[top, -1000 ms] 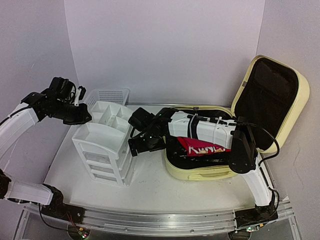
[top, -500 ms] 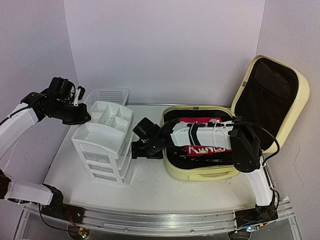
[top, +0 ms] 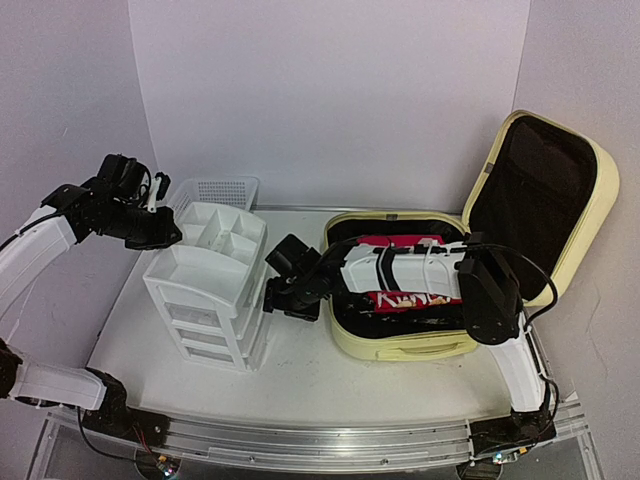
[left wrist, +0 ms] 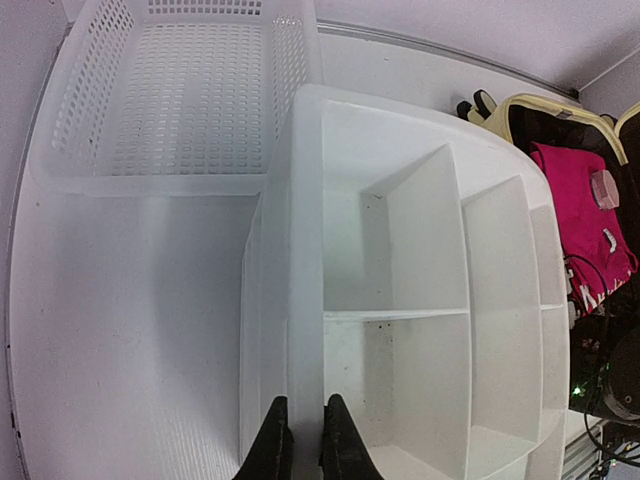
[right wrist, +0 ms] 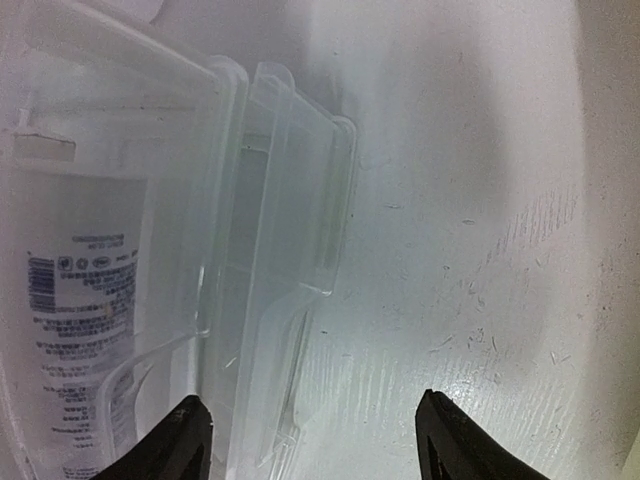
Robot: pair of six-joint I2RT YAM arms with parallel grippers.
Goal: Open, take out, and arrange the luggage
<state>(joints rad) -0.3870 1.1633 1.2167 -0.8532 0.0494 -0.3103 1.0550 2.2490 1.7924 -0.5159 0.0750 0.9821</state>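
Both arms are built alike: smooth white shells on the long links, matte black housings at the joints. The left arm (top: 35, 250) rises from a black base block (top: 105, 398), and a thin black wrist cable (top: 160, 183) loops off its far end. The right arm (top: 400, 268) has black bands across its white forearm and a black elbow cable (top: 535, 290) arcing alongside. The left gripper (left wrist: 305, 402) has narrow, tapered black fingers (left wrist: 278, 450); the right gripper (right wrist: 312, 405) has rounded black fingertips (right wrist: 190, 430).
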